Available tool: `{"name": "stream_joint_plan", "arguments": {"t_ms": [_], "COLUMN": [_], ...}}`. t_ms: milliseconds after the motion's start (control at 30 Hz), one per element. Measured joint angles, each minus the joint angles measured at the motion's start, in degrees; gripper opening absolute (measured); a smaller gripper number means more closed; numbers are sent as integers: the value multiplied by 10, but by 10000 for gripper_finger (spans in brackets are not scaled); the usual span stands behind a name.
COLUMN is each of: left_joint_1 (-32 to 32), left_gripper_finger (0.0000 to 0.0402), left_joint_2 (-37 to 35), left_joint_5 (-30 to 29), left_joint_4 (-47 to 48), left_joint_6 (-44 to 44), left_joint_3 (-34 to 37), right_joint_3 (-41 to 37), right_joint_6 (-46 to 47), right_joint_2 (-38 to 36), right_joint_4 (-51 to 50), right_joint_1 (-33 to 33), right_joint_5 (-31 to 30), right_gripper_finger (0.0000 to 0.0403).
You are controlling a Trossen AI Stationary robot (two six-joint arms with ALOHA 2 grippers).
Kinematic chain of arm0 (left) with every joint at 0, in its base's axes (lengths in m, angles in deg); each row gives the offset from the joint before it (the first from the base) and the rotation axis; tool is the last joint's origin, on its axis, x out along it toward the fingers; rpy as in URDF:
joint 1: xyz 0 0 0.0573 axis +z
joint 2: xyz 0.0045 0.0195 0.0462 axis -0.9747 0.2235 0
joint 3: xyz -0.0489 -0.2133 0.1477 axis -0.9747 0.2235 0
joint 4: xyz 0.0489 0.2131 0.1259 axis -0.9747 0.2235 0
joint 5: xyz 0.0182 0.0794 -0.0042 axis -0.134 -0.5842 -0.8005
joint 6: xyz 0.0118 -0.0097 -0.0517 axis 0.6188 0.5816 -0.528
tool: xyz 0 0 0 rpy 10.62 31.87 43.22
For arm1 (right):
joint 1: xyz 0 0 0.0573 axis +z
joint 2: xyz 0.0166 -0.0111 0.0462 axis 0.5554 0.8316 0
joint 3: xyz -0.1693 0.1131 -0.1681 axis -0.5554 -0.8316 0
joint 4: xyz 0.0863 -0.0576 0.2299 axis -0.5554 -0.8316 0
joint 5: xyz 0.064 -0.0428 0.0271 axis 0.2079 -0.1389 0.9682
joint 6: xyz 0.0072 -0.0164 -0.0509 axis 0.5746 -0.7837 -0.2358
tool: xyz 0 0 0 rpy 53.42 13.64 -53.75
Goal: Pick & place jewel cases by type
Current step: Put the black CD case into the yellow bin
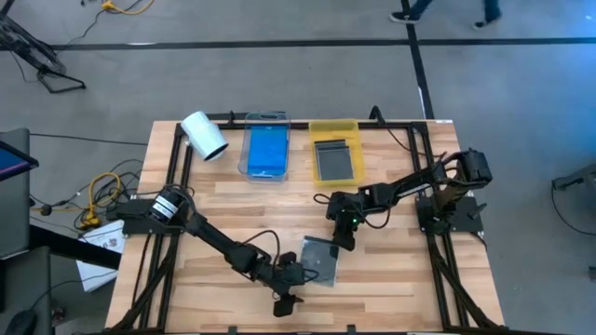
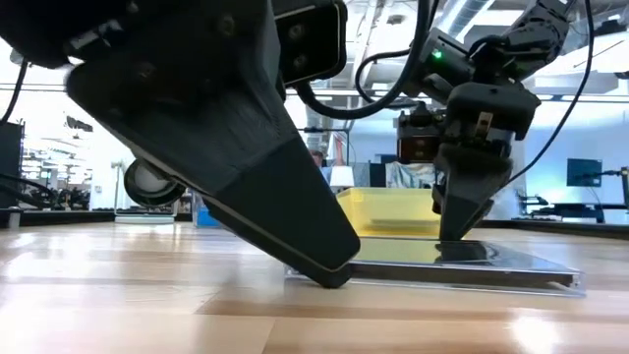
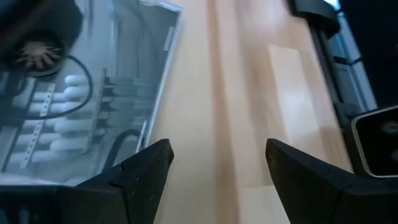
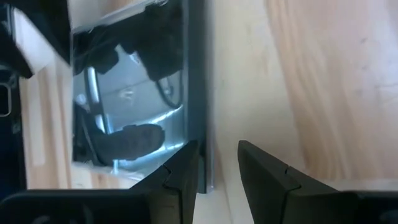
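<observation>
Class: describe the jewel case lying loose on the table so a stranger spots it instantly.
Start at the wooden table, near its front edge. Between the two pincers lies one dark jewel case, flat on bare wood. Unlike the cases in the clear tray and yellow tray, it sits in no tray.

Overhead, table-level and two close wrist views, all sharing one jewel case.

You have one jewel case lying flat near the tabletop's front edge, about midway along it. The left gripper sits at its front-left corner, the right gripper at its back-right edge. Along the back edge, a roll lies leftmost, then two trays, each holding cases.
</observation>
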Motion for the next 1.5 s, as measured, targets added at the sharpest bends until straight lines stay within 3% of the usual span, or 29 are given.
{"name": "stream_joint_plan", "arguments": {"t_ms": [533, 767, 900, 1300, 1500], "left_joint_1": [6, 6, 6, 8, 8], "left_gripper_finger": [265, 265, 265, 265, 265], "left_joint_2": [-5, -7, -15, -50, -52], "left_joint_5": [-44, -67, -77, -95, -94], "left_joint_4": [89, 117, 144, 247, 269], "left_joint_6": [-14, -24, -27, -26, -108], "left_joint_3": [-2, -3, -3, 1, 0], "right_joint_3": [-2, -2, -2, -2, 0], "right_joint_6": [46, 128, 162, 150, 178], "right_joint_2": [1, 1, 1, 1, -1], "right_joint_4": [7, 20, 24, 25, -2], "right_joint_1": [16, 4, -4, 1, -5], "right_joint_5": [38, 55, 40, 21, -10], "right_gripper_finger": [108, 108, 108, 108, 108]}}
